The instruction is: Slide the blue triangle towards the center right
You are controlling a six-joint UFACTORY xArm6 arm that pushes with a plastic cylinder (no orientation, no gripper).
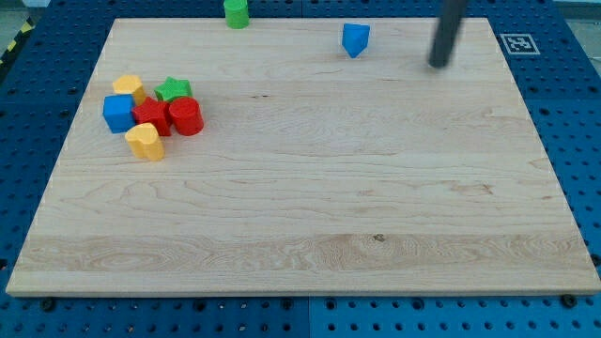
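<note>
The blue triangle (355, 39) lies near the board's top edge, a little right of the middle. My tip (439, 65) is on the board to the right of the blue triangle and slightly lower, well apart from it. The rod rises from the tip out of the view's top.
A green cylinder (236, 13) sits at the top edge, left of the middle. A cluster at the left holds a blue cube (118, 113), a yellow block (129, 88), a green star (173, 90), a red block (150, 115), a red cylinder (186, 115) and a yellow heart (145, 141). The wooden board (300, 216) lies on a blue pegboard.
</note>
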